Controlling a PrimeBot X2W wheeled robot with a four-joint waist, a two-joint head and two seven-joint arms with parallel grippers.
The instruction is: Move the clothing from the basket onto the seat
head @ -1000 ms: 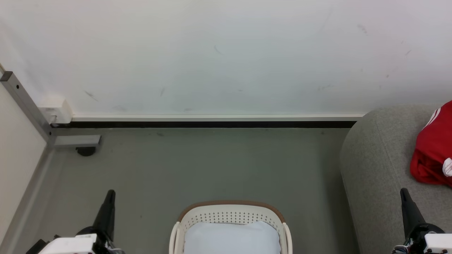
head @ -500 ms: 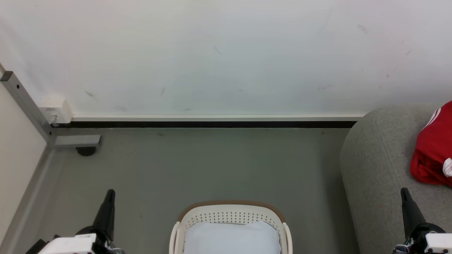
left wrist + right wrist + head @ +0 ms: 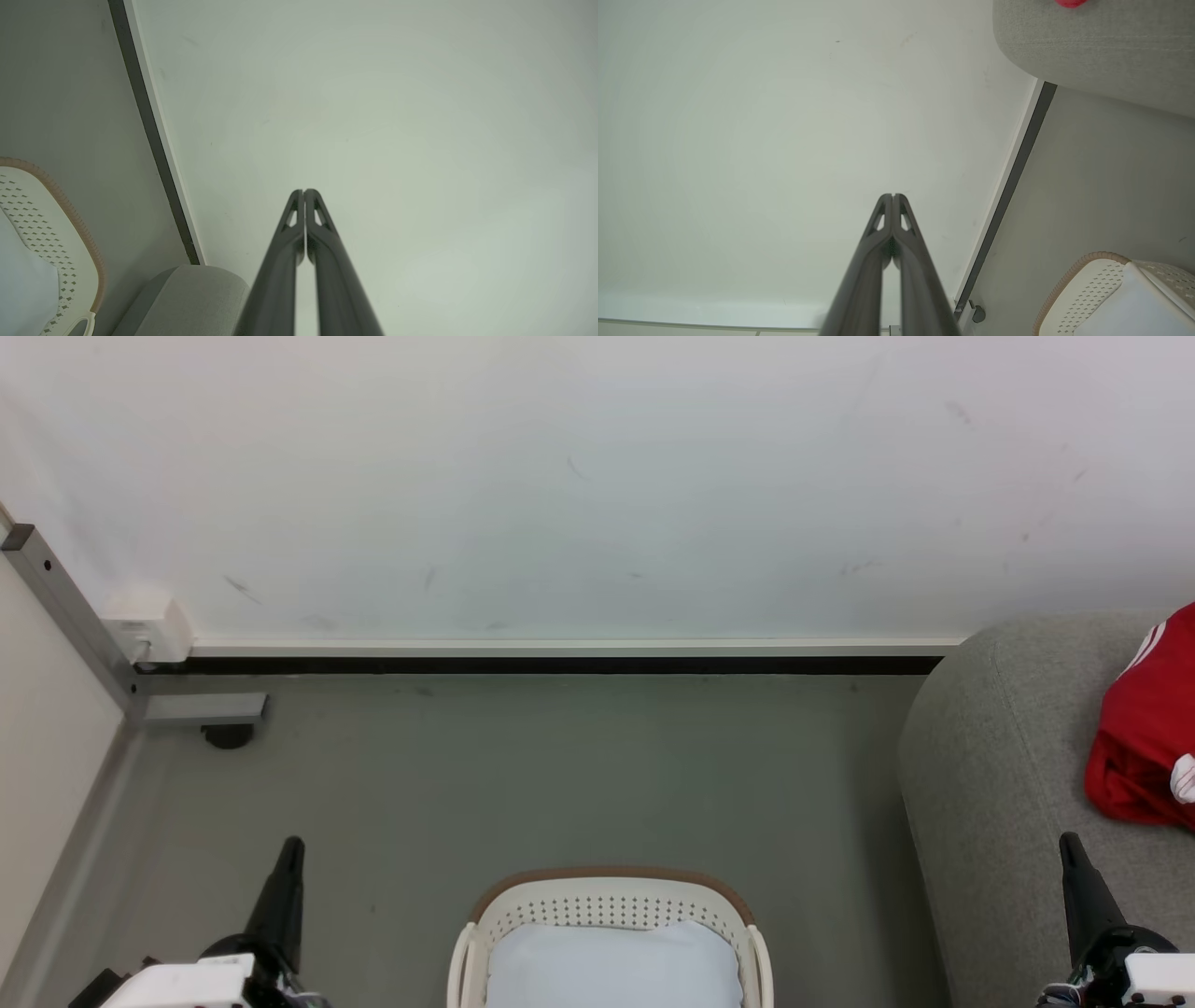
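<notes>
Grey floor [image 3: 560, 775]; clothing [image 3: 1144, 737] on seat [image 3: 999, 784], pale lining [image 3: 611, 971] in basket [image 3: 607, 894], left pincer [image 3: 292, 847], right pincer [image 3: 1067, 841] closed, empty; check under lining before stopping.

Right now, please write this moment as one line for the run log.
clothing: on seat | basket: pale lining cloth inside | left gripper: shut, empty | right gripper: shut, empty

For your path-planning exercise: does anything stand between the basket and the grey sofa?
Nothing visible does. Bare floor lies between the basket and the sofa, where red clothing already rests.
</notes>
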